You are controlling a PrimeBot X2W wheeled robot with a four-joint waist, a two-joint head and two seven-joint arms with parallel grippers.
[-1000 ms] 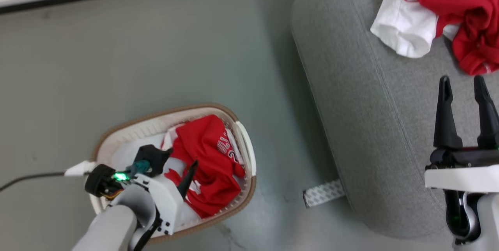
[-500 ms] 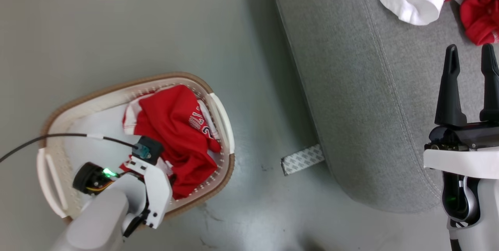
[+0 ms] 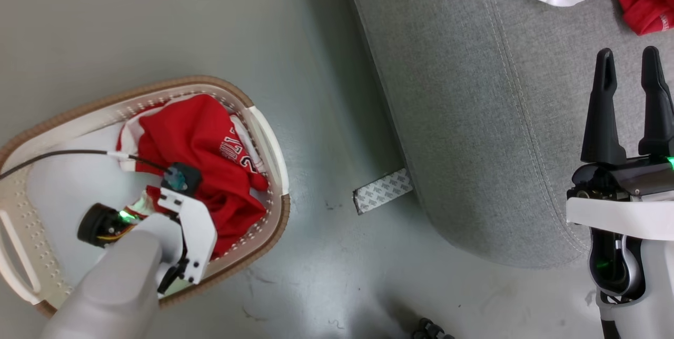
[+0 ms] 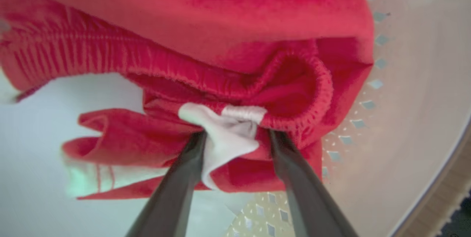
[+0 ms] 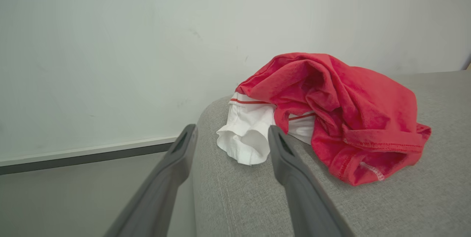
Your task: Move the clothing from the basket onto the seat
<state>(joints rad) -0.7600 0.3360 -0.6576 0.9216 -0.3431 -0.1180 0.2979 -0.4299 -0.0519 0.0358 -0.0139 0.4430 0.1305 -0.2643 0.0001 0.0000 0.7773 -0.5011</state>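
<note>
A red jersey [image 3: 200,144] with white lettering lies crumpled in the right half of the white, brown-rimmed basket [image 3: 68,112] on the floor. My left gripper [image 4: 235,135] points down into it. Its fingers stand apart, with a white fold and red cloth [image 4: 228,134] bunched between the tips. In the head view the left wrist hides those fingers. A second red and white garment [image 5: 331,112] lies on the grey seat [image 3: 463,91]. My right gripper [image 3: 626,62] hovers open over the seat's near end, a short way from that garment, with nothing between its fingers.
A grey patterned strip [image 3: 382,191] lies on the floor at the seat's edge, between basket and seat. A black cable [image 3: 52,157] runs across the basket to my left wrist. A pale wall with a dark baseboard [image 5: 84,152] stands beyond the seat.
The head camera has shifted, sliding the whole picture. My left gripper has sunk into the jersey in the basket and its jaws have begun to narrow around the cloth. The right gripper stays open.
</note>
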